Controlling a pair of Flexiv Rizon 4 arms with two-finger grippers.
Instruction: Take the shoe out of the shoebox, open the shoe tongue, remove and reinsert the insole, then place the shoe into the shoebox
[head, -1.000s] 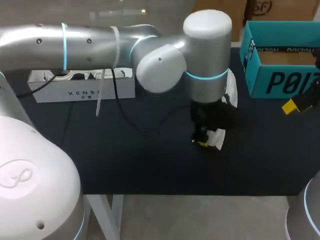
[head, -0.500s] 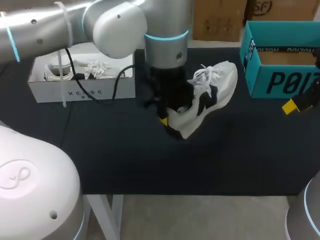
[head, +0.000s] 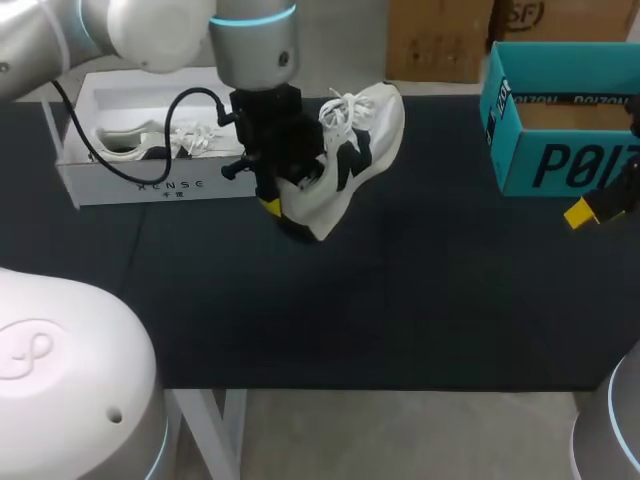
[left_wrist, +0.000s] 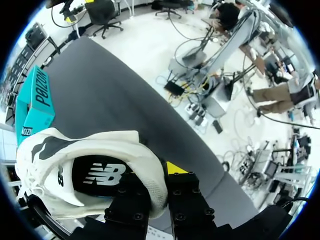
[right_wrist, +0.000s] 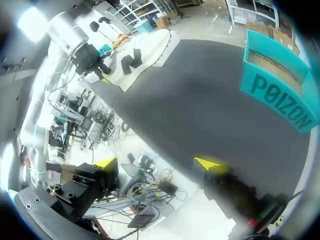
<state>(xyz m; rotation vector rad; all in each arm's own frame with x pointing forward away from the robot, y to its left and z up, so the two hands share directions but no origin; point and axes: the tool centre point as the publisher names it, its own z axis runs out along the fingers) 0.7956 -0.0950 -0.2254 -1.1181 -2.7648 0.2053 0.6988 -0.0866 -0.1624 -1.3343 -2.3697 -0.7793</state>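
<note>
The shoe (head: 352, 150) has an off-white upper, part woven cloth and part smooth matt panels, with black inlays. The laces (head: 343, 106) are woven cloth. The surface (head: 400, 300) is dark and matt. The teal box (head: 560, 165) and white shoebox (head: 165, 187) are matt cardboard. The left arm (head: 250, 45) has a smooth satin silver housing.

The shoe (head: 345, 150) is held by the left gripper (head: 275, 205) in the upper middle of the frame, above the table (head: 400, 300). The shoebox (head: 160, 185) is set just to its left. A second box (head: 560, 160) is set at the upper right, with the right gripper (head: 590, 210) before it.
</note>
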